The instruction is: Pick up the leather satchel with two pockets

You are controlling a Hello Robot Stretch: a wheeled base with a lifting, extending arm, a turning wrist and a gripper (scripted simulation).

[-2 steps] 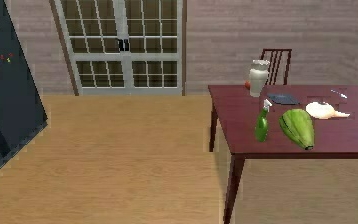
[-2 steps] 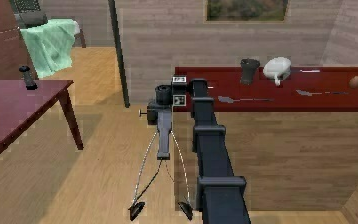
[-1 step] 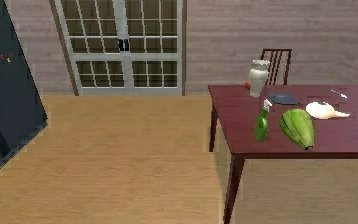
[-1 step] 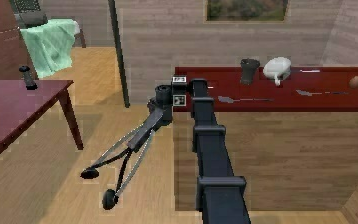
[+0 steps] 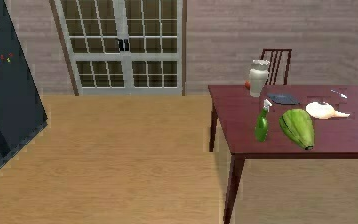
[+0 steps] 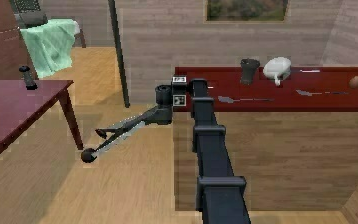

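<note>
Satchel: location cannot be told. Nothing on or beside the long table has a leather bag's shape or colour.
Gripper: off the long table's left end, low, fingers slanting down toward the floor. Holds nothing; bare floor behind the tips.
Bearing: which way the satchel lies from the gripper, and its long axis, cannot be told. Likely next step is a base search, not a reach.
Long table top: dark matte cup, white glossy rounded vessel, thin metal cutlery, small brown ball.
Past long table's left end: second table, same dark red polished wood, small dark shaker; green cloth hung beyond.
Forward-view table: dark red wood; white jar, green glass bottle, big ribbed green gourd.
</note>
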